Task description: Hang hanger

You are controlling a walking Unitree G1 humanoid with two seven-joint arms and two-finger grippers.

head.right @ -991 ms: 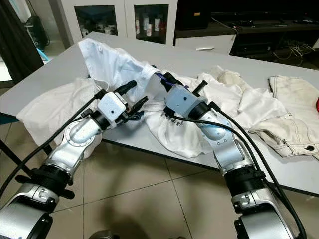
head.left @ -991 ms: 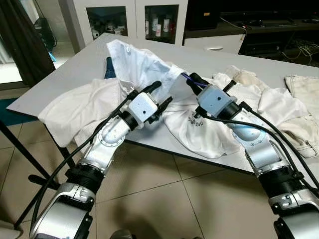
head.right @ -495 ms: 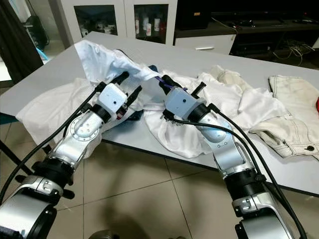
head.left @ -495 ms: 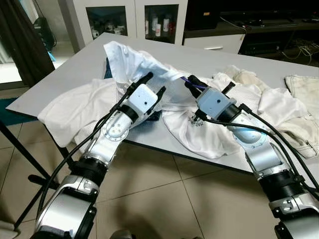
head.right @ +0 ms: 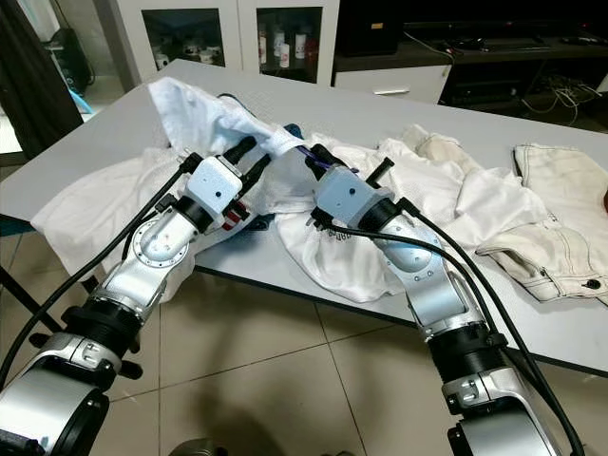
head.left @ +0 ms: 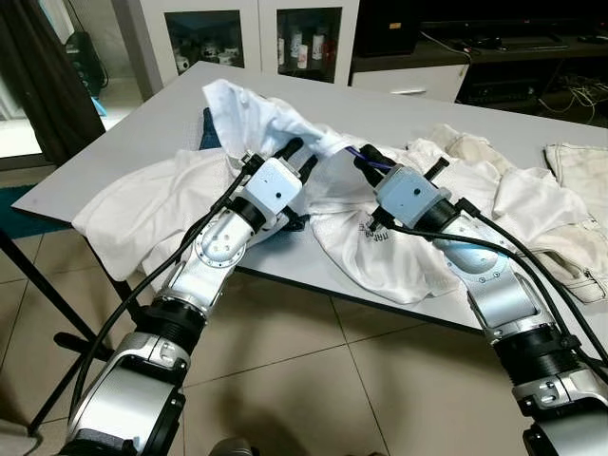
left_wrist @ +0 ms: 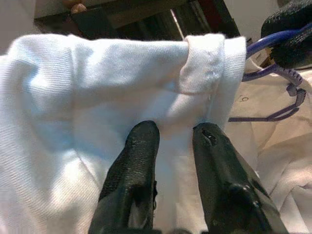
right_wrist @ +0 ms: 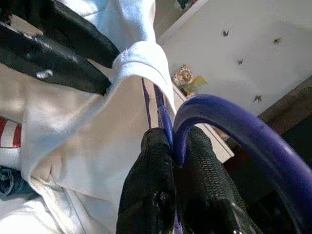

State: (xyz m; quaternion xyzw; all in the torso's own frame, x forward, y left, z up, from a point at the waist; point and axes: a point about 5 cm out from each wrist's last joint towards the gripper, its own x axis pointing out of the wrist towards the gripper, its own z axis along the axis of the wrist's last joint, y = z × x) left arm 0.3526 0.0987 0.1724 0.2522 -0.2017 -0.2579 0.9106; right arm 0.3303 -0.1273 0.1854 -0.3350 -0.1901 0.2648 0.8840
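A white shirt (head.left: 249,112) lies bunched on the grey table (head.left: 152,128), its collar raised toward the middle. My left gripper (head.left: 302,156) is open at that collar; in the left wrist view its fingertips (left_wrist: 144,139) press into the white fabric (left_wrist: 87,87) just below the folded hem. My right gripper (head.left: 365,155) is shut on the hook of a purple hanger (head.left: 377,162), right beside the collar. In the right wrist view the hanger's purple hook (right_wrist: 229,122) curves out from between the pads (right_wrist: 156,151), and its wire runs under the collar (right_wrist: 141,56).
More white clothes (head.left: 475,176) and a beige garment (head.left: 579,180) cover the table's right side. A blue cloth (head.left: 207,128) peeks out behind the shirt. A glass-door cabinet (head.left: 256,38) stands beyond the table, and a dark curtain (head.left: 38,76) hangs at the left.
My left gripper has barely moved and is still open at the shirt collar beside the hanger. The right gripper has held still with the hanger.
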